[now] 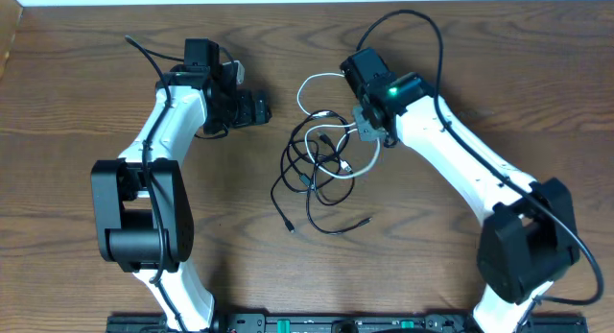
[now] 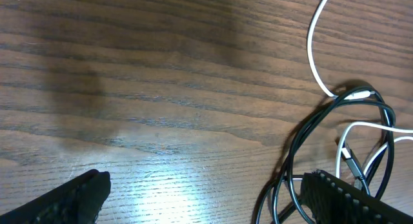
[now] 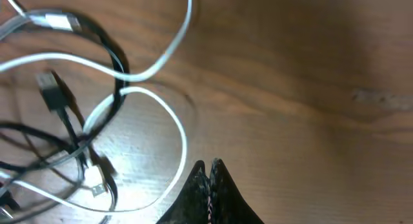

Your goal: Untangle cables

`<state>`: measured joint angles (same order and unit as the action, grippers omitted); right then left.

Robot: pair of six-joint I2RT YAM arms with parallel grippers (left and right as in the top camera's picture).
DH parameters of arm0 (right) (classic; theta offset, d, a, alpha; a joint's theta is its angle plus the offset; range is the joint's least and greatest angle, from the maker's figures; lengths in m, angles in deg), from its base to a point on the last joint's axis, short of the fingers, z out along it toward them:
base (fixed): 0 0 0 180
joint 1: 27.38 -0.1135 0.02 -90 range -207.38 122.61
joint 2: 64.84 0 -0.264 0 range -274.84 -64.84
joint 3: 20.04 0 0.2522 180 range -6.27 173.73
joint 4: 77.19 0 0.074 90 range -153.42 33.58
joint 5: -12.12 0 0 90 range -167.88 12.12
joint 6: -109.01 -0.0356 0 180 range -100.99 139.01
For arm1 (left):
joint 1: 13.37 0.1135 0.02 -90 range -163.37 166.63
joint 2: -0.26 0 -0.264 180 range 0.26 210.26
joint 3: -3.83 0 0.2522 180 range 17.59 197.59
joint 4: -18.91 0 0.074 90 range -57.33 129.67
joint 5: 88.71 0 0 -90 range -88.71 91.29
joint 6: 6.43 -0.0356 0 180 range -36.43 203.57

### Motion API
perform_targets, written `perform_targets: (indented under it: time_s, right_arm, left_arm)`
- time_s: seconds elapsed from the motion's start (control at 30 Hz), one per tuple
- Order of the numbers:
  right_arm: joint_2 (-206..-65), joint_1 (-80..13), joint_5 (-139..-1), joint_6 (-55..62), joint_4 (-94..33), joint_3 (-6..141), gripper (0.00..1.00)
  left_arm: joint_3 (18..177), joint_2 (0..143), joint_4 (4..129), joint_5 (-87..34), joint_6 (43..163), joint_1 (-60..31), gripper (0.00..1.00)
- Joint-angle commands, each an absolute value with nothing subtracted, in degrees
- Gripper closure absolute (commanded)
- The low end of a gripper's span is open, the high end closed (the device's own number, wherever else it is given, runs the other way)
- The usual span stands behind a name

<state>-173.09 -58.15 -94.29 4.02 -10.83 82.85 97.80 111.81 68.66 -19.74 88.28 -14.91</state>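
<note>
- Your right gripper (image 3: 208, 175) is pinched closed with nothing between its fingers. The white cable (image 3: 183, 137) loops just beside its tips, not caught.
- Your left gripper (image 2: 206, 185) hangs wide open and empty, with the heap beside one of its fingers.
- The black cable (image 2: 295, 143) winds through the white one in a single knot lying between both grippers.
- Nothing looks separated yet, so all the untangling is left to do.
</note>
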Motion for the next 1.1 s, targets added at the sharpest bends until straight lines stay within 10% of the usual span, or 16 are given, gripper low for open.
perform_targets:
  time_s: [0.0, 0.27, 0.63, 0.8, 1.07]
  right_arm:
    - [-168.24, -59.88, -98.37, 2.71, -12.4, 82.87, 0.99]
    - [-166.03, -61.03, -99.29, 2.75, -12.14, 82.85, 0.96]
    - [-173.74, -56.55, -81.35, 12.72, -11.55, 82.85, 0.25]
    - [-175.47, -56.57, -82.22, 17.16, -11.87, 82.8, 0.46]
    - [-181.5, -55.63, -85.13, 20.83, -13.56, 82.78, 0.35]
  left_arm:
    - [97.31, 111.48, 68.85, -19.39, 88.83, -14.67, 0.02]
    - [97.31, 111.48, 68.85, -19.39, 88.83, -14.67, 0.02]
    - [97.31, 111.48, 68.88, -19.39, 88.83, -14.67, 0.02]
    - [97.31, 111.48, 68.85, -19.39, 88.83, -14.67, 0.02]
    - [97.31, 111.48, 68.88, -19.39, 88.83, -14.67, 0.02]
